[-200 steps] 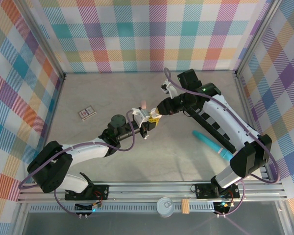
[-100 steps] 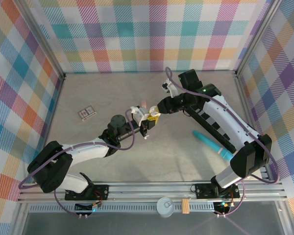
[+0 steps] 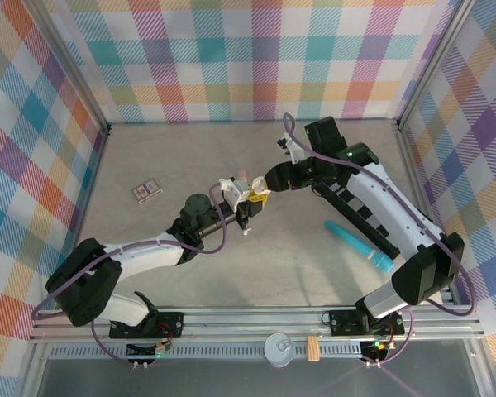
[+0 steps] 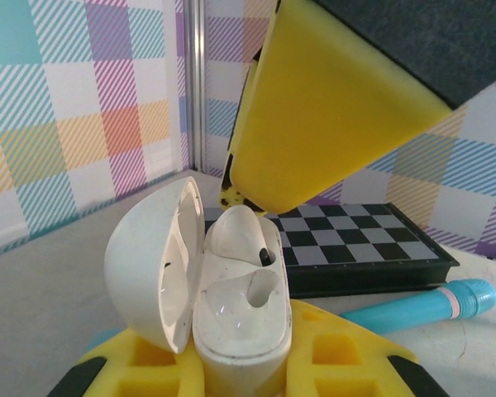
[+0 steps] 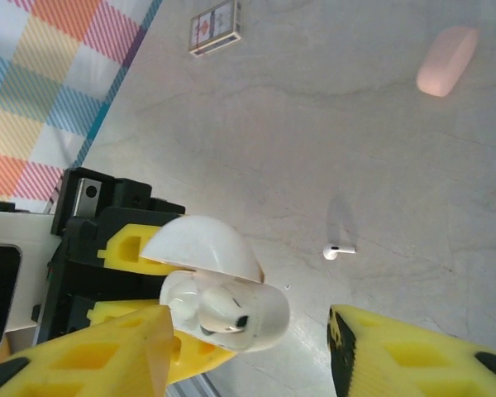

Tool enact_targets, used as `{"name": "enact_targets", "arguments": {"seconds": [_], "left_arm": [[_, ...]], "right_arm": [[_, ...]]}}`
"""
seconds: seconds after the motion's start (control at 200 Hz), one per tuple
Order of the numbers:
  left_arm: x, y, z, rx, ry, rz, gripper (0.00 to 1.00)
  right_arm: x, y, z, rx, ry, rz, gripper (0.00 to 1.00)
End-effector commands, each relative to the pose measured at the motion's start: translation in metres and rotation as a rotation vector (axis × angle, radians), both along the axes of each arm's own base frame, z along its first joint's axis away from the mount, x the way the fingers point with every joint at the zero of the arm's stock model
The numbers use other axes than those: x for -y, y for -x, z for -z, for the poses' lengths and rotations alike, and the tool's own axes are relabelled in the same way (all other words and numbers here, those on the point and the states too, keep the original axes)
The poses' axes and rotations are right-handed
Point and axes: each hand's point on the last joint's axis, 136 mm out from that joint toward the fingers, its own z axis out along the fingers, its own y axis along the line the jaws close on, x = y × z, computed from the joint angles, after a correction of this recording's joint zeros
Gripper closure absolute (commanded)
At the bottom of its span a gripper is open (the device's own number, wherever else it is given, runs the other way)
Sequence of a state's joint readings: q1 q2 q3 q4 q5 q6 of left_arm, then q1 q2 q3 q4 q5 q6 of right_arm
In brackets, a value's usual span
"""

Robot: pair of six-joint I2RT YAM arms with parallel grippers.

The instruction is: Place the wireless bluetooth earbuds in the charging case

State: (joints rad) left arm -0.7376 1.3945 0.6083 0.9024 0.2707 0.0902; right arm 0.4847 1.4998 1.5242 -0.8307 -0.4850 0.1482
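I have the left claw (image 4: 240, 368) clamped on the lower body of the white case (image 4: 236, 318). The lid (image 4: 149, 265) is swung open to one side of the grip. Seen from above, the left claw (image 3: 241, 203) and the right claw (image 3: 261, 192) meet tip to tip.

One earbud (image 4: 240, 236) sits in a pocket of the case, directly above the left claw's pads. Its rounded head stands proud of the rim, so I judge it placed but perhaps not pressed fully home. The pocket beside it looks empty.

The right claw (image 5: 248, 331) is spread wide and carries nothing. Its fingers (image 5: 107, 356) are above the case, at its far end. From the left wrist, one finger (image 4: 314, 116) hangs right over the earbud, and I cannot tell whether it touches.

The second earbud (image 5: 339, 250) lies loose on the table (image 5: 314, 149), out past the right claw's tips and well apart from the case. Farther out the same way are a pink case (image 5: 446, 60) and a small box (image 5: 215, 26). Behind the right claw's finger, as the left wrist sees it, lie a checkered board (image 4: 355, 240) and a teal tube (image 4: 434, 299).

I put the job at about halfway. One earbud is in the case. What is left is seating it if needed, then fetching the loose one and dropping it into the empty pocket while my left claw holds the case steady.
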Motion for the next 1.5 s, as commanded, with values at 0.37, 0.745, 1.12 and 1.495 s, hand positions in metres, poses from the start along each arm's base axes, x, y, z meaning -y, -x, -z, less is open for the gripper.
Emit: {"name": "enact_targets", "arguments": {"seconds": [0.37,0.745,1.12,1.495], "left_arm": [[-0.04,0.002,-0.005,0.092,-0.044,-0.119,0.94],[-0.071,0.054,-0.018,0.121,-0.059,-0.064,0.94],[-0.058,0.08,-0.035,0.174,-0.024,0.06,0.94],[-0.054,0.081,-0.034,0.174,-0.032,0.076,0.94]], "right_arm": [[0.035,0.007,-0.021,0.252,-0.023,0.134,0.27],[0.015,-0.023,0.068,-0.111,0.077,0.162,0.33],[-0.06,-0.038,0.158,-0.285,0.197,-0.056,0.36],[-0.101,-0.032,0.213,-0.444,0.157,-0.165,0.37]]}}
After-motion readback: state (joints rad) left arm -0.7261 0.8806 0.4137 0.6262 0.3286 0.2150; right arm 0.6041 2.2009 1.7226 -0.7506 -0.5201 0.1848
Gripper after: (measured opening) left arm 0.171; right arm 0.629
